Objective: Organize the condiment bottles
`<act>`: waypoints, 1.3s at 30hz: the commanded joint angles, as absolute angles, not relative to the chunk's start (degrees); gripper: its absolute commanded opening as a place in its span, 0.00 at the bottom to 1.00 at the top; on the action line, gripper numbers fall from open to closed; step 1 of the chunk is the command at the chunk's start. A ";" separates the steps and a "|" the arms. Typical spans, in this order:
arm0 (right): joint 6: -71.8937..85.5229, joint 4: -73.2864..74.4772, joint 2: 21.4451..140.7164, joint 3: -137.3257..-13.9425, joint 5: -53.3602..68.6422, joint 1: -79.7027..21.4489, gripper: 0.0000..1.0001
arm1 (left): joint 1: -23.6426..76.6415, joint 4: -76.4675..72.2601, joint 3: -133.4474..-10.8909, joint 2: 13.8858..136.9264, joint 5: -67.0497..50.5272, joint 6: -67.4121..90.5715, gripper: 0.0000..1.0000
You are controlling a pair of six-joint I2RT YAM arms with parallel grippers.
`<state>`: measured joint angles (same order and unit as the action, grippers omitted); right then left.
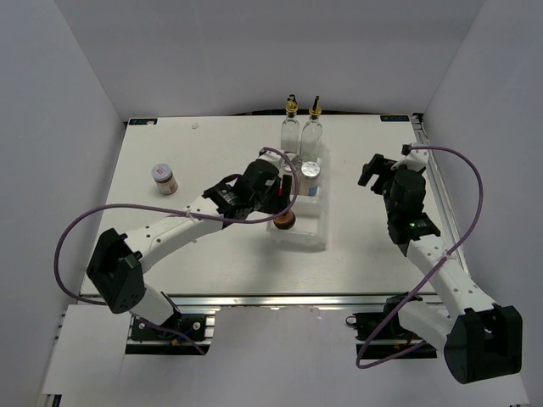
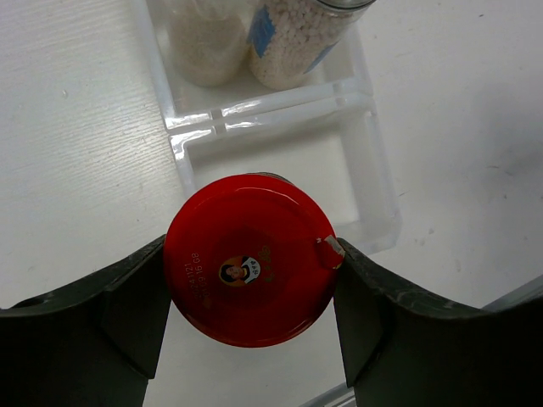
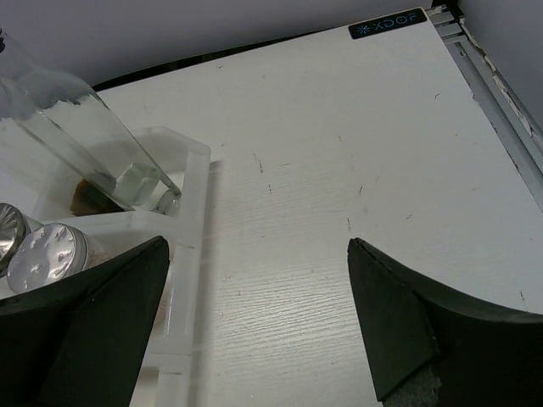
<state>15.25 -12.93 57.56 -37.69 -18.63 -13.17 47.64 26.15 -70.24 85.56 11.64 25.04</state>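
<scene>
My left gripper [image 1: 281,205] is shut on the red-capped brown jar [image 1: 285,221], with a finger on each side of its red cap [image 2: 250,259]. It holds the jar over the near left edge of the white tray's [image 1: 319,236] front compartment [image 2: 373,203]. Two tall glass bottles [image 1: 291,129] [image 1: 312,131] with gold tops stand in the tray's far end. One also shows in the right wrist view [image 3: 76,136]. Two silver-lidded shakers [image 2: 297,34] [image 2: 204,42] stand in the middle compartment. The white-lidded jar [image 1: 165,179] stands alone at the left. My right gripper [image 1: 373,170] is open and empty, to the right of the tray.
White walls close in the table [image 1: 212,254] at the back and on both sides. An aluminium rail [image 1: 441,203] runs along the right edge. The right wrist view shows bare tabletop [image 3: 339,170] between its fingers and the tray wall [image 3: 191,195] at the left.
</scene>
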 commanded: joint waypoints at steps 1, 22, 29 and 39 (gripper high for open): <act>15.21 -14.41 58.36 -38.23 -17.67 -12.83 0.90 | 48.34 19.60 -73.13 85.51 13.53 24.79 0.19; 13.10 -12.92 60.83 -40.08 -16.52 -12.39 0.89 | 50.01 28.65 -81.39 92.03 26.45 23.55 0.98; 11.78 -13.09 57.31 -39.29 -12.40 -12.48 0.89 | 45.28 32.70 -75.60 80.78 44.46 29.78 0.98; 10.46 -13.10 59.67 -39.81 -12.04 -12.48 0.89 | 14.51 25.41 -63.81 79.45 34.72 32.00 0.98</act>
